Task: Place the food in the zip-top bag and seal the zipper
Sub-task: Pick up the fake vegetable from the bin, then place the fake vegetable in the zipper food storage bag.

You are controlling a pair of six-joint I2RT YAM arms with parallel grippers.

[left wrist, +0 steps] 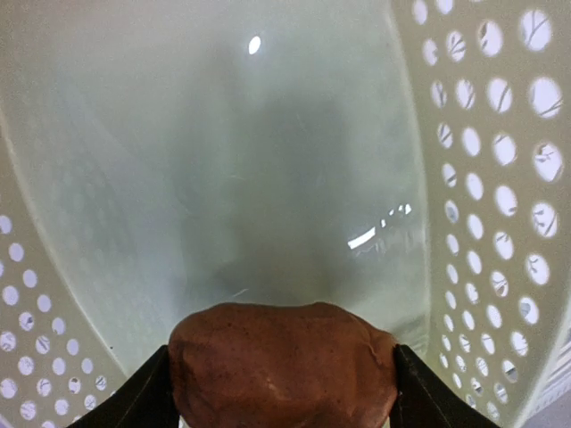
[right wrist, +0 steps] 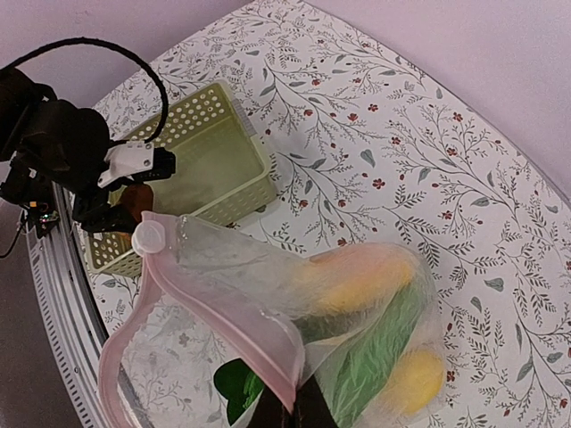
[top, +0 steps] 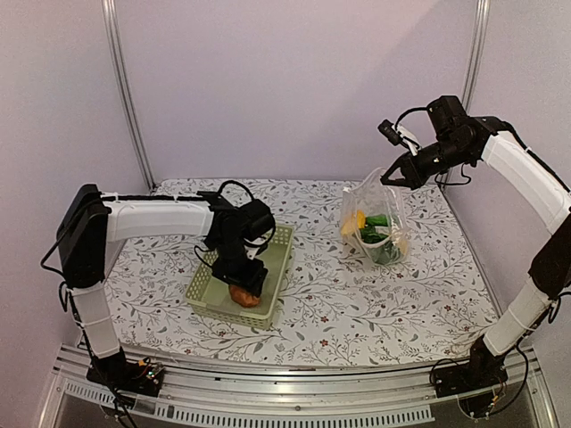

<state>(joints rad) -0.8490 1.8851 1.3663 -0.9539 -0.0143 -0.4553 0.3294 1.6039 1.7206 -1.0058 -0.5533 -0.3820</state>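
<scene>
My left gripper (top: 243,287) is down inside the pale green basket (top: 278,259), shut on the reddish-brown round food (left wrist: 284,366), which fills the gap between both fingers; it shows orange-brown from above (top: 242,295). My right gripper (top: 390,176) is shut on the pinkish zipper strip (right wrist: 254,334) of the clear zip-top bag (top: 373,225), holding it up by its mouth over the right of the table. Yellow lemons (right wrist: 352,283), green pieces (right wrist: 375,352) and a leafy green one (right wrist: 234,392) lie inside the bag.
The basket's holed walls (left wrist: 500,196) surround my left fingers closely. The flowered tablecloth (top: 357,303) lies between basket and bag. Metal frame posts (top: 125,89) stand at the back corners, and the table's metal rail (top: 294,392) runs along the front.
</scene>
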